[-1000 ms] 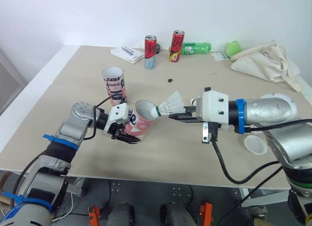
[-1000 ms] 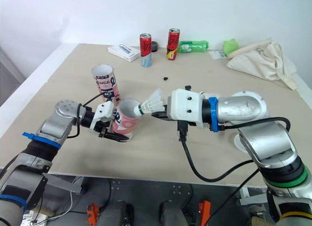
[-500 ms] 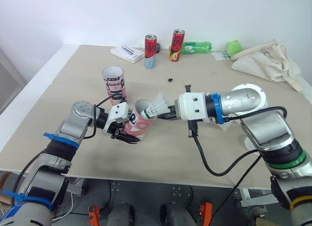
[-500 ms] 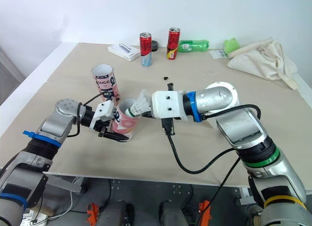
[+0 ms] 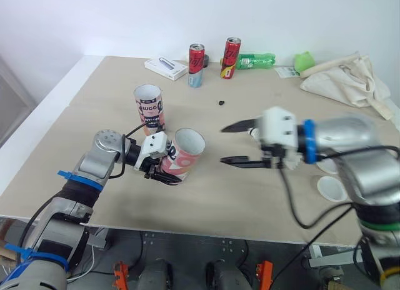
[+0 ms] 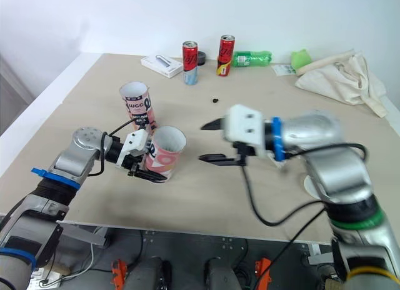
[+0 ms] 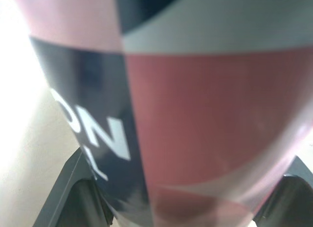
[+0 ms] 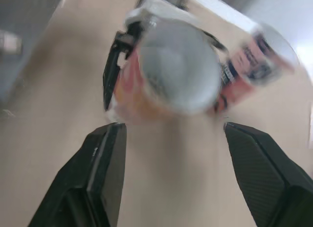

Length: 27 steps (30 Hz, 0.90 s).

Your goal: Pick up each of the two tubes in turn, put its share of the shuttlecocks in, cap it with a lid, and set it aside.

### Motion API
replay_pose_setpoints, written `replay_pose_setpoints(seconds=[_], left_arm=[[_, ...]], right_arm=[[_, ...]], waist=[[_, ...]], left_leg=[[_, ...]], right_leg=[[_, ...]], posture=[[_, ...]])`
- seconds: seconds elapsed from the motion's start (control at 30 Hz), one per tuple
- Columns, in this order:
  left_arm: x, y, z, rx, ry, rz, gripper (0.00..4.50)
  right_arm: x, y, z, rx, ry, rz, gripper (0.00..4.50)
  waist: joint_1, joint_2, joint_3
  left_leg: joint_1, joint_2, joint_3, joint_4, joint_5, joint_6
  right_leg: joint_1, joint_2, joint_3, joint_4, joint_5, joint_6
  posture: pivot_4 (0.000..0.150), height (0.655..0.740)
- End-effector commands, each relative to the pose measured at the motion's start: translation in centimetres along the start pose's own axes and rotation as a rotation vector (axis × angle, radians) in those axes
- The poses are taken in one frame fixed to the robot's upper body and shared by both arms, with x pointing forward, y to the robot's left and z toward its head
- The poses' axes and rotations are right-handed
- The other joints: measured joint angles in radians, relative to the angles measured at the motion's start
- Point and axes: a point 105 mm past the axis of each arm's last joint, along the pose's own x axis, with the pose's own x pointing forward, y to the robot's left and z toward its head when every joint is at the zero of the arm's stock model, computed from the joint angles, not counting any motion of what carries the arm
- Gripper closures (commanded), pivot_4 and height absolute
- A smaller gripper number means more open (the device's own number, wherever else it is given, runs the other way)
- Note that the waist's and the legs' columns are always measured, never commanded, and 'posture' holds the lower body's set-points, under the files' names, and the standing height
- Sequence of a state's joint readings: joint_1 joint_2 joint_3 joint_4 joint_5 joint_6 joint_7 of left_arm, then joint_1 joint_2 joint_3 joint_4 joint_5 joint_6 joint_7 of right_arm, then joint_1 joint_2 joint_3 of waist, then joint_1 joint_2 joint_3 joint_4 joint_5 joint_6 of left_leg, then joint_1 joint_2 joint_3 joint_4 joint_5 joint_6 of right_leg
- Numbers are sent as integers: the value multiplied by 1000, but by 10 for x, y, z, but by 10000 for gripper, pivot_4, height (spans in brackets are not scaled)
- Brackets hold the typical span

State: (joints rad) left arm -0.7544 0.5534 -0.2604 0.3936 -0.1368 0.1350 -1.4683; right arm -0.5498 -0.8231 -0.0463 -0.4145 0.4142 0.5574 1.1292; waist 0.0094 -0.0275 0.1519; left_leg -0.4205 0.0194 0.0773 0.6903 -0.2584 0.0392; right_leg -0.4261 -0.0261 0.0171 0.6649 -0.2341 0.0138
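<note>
Briefly:
Left gripper (image 5: pixel 161 172): jaws gripped a tilted pink-and-navy cardboard tube (image 5: pixel 186 154).
Right gripper (image 5: pixel 230 143): jaws stood wide apart, empty, facing the tube's mouth.

The right gripper (image 5: pixel 223 145) is backing away from the mouth of the tilted tube (image 5: pixel 181 160), its fingers now spreading wide apart and no longer pinching the shuttlecock it was pushing in there half a second ago.

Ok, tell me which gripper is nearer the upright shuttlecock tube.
Left. The left gripper, shut on the tilted tube, sits just in front of the upright shuttlecock tube; the right gripper hangs open farther off on the robot's right, beyond the tilted tube.
</note>
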Motion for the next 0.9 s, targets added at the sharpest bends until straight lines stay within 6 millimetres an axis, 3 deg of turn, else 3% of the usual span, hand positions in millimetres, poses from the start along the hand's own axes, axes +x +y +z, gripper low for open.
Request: replay_pose_setpoints(seconds=[0.03, 0.13, 0.27, 0.37, 0.4, 0.53, 0.9], left_arm=[[4, -5, -7, -15, 23, -20, 17199], [6, -6, -7, -14, 19, -31, 17199], [11, -4, -5, -10, 16, -39, 17199], [12, -3, -4, -4, 14, -49, 17199], [13, -2, -4, -2, 15, -51, 17199], [14, 0, -2, 6, 13, -54, 17199], [14, -1, 0, 8, 6, -48, 17199]], right_arm=[[-34, -10, -3, 151, -53, -233, 10643], [-62, 7, -46, 316, 47, -398, 10643], [-92, 27, -88, 470, 137, -541, 10643], [-104, 31, -106, 532, 154, -606, 10643], [-103, 32, -113, 543, 174, -614, 10643], [-98, 26, -135, 582, 191, -632, 10643], [-86, 5, -161, 596, 203, -658, 10643]], waist=[[0, 0, 0], [3, 0, 0], [0, 4, -2], [-1, 5, -2], [-1, 4, -2], [-1, 3, -1], [1, 4, -1]], left_leg=[[0, 0, 0, 0, 0, 0], [1, 0, -3, 0, 0, 0], [1, 0, -4, 0, 0, -1], [5, -1, 0, 0, 1, 0], [7, -1, 2, 0, 1, 1], [13, -1, 3, 0, 2, 2], [10, -4, 4, -1, 2, 5]], right_leg=[[0, 0, 0, 0, 0, 0], [2, 2, -1, 1, -1, -1], [2, 4, 0, 1, -2, 0], [4, 7, 2, 1, -1, 4], [5, 6, 3, 1, -3, 10], [11, 5, 3, 0, -4, 8], [11, 2, 3, 0, -2, 8]], posture=[[1500, 7400], [1500, 7400], [1500, 7400], [1500, 7400], [1500, 7400], [1500, 7400], [1500, 7400]])
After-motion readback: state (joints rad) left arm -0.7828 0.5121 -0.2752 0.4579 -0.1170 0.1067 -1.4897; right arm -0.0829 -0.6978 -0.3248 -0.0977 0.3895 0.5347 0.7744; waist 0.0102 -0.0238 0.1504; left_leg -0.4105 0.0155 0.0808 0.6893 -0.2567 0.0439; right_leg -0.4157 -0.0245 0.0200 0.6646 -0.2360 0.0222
